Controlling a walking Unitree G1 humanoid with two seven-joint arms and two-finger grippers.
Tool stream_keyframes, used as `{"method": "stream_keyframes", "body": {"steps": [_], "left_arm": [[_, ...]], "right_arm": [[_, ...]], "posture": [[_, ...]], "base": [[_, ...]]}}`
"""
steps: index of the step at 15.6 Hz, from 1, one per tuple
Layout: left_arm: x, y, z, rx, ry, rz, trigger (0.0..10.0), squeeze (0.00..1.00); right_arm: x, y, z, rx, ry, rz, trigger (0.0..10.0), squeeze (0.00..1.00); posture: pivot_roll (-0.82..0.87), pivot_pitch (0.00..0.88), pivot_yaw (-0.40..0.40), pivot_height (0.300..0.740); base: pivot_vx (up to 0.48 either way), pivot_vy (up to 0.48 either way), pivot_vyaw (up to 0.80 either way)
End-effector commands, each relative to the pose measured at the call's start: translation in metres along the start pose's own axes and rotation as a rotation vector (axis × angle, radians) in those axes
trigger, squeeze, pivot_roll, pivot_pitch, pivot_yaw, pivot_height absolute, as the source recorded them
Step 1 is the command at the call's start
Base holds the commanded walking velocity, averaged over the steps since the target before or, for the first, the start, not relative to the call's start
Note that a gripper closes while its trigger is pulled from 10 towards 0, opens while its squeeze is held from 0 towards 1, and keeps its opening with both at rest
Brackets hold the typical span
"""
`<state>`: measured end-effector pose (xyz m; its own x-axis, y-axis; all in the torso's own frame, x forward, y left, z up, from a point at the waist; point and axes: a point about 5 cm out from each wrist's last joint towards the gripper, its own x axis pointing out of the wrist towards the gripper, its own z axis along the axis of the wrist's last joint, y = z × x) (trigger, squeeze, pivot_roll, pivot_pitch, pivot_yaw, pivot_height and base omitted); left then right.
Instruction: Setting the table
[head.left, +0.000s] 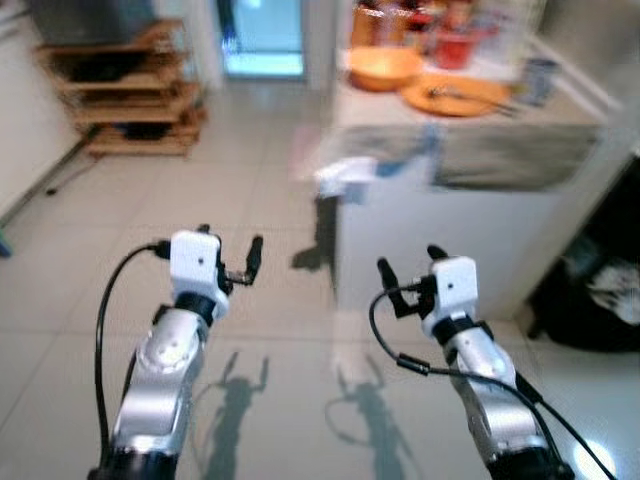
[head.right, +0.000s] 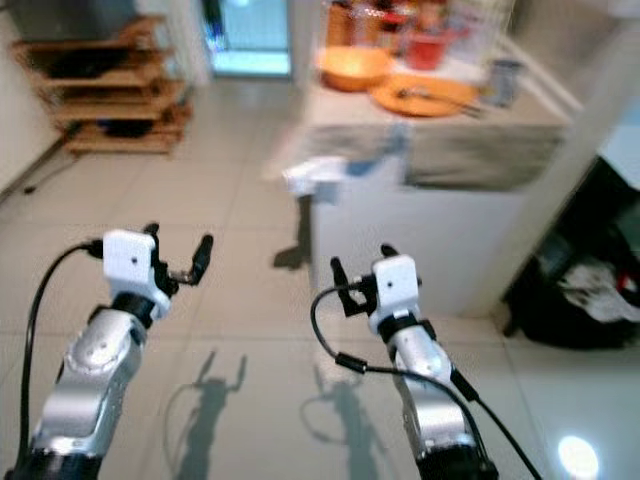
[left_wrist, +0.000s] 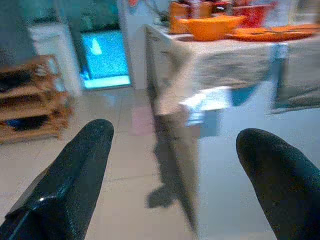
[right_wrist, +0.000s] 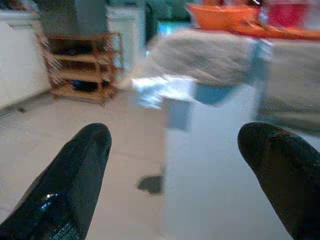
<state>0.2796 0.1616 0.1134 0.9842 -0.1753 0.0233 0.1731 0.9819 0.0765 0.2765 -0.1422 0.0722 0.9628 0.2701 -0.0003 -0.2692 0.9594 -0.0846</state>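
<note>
A table (head.left: 520, 215) with a grey-white cloth stands ahead and to the right. On it sit an orange bowl (head.left: 383, 68), an orange plate (head.left: 456, 96) with cutlery lying on it, a red pot (head.left: 452, 48) and a grey cup (head.left: 540, 80). Both arms are raised in front of me above the tiled floor, short of the table. My left gripper (head.left: 230, 252) is open and empty. My right gripper (head.left: 410, 265) is open too, nothing between its fingers (right_wrist: 75, 175). The bowl (left_wrist: 210, 27) and plate (left_wrist: 272, 34) also appear beyond the left gripper's fingers (left_wrist: 70, 175).
A wooden shelf rack (head.left: 125, 90) stands at the back left by a white wall. A bright doorway (head.left: 262, 40) opens at the back. A dark bag or bin (head.left: 600, 300) lies on the floor right of the table. Pale tiled floor (head.left: 280, 360) stretches ahead.
</note>
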Motion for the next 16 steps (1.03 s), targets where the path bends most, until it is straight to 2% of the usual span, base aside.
{"method": "stream_keyframes", "body": {"steps": [1,16], "left_arm": [[0.0017,-0.0036,0.0020,0.014,-0.004,-0.022,10.0,0.00],[0.0050,-0.0056,0.0021,0.001,-0.006,-0.007,10.0,0.00]], "right_arm": [[0.0007,-0.0019,0.0024,-0.008,-0.009,-0.002,10.0,0.00],[-0.0010,-0.0075,0.0079,-0.008,-0.032,-0.039,10.0,0.00]], "posture": [[-0.04,0.000,0.048,0.740],[-0.05,0.000,0.049,0.740]], "base": [[0.247,-0.409,0.00],[0.245,-0.409,0.00]]}}
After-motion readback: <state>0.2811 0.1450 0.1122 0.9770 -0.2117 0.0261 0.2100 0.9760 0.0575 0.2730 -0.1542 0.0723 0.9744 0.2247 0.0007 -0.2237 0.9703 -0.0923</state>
